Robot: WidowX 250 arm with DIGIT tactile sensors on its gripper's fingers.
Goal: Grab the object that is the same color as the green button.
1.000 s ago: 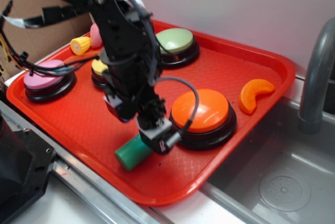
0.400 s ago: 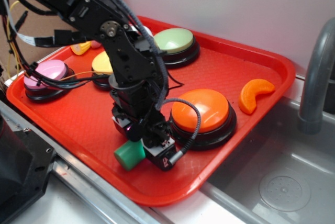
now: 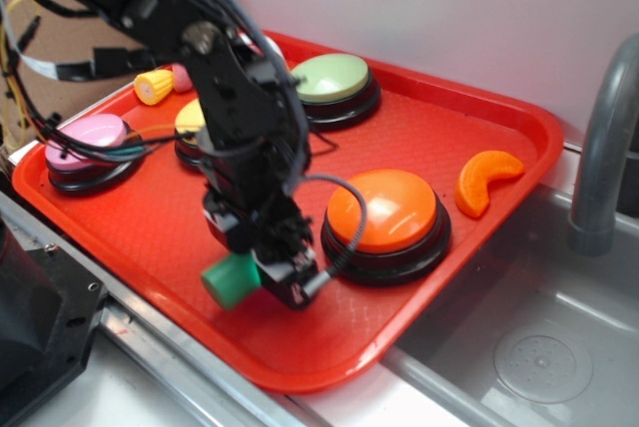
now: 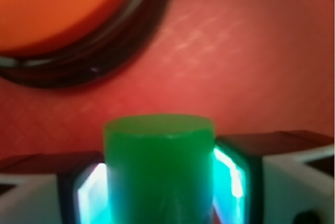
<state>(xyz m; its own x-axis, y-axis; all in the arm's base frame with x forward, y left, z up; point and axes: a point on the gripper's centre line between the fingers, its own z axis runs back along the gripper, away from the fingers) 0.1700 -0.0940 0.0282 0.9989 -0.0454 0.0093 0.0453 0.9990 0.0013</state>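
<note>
The green cylinder (image 3: 233, 279) is between my gripper's (image 3: 262, 275) two fingers at the front of the red tray (image 3: 479, 128), left of the orange button (image 3: 384, 211). In the wrist view the cylinder (image 4: 159, 171) fills the gap, and both pads (image 4: 230, 174) press against its sides. The cylinder sits a little higher and further left than before. The pale green button (image 3: 332, 77) stands at the back of the tray, behind my arm.
A pink button (image 3: 90, 136) and a yellow button (image 3: 190, 120) stand at the left, with a small yellow toy (image 3: 153, 86) behind them. An orange wedge (image 3: 484, 180) lies at the right. A sink (image 3: 539, 337) and grey faucet (image 3: 604, 148) are beyond the tray's right edge.
My gripper came down over the green cylinder, closed on it, and has shifted it slightly left and up from where it lay.
</note>
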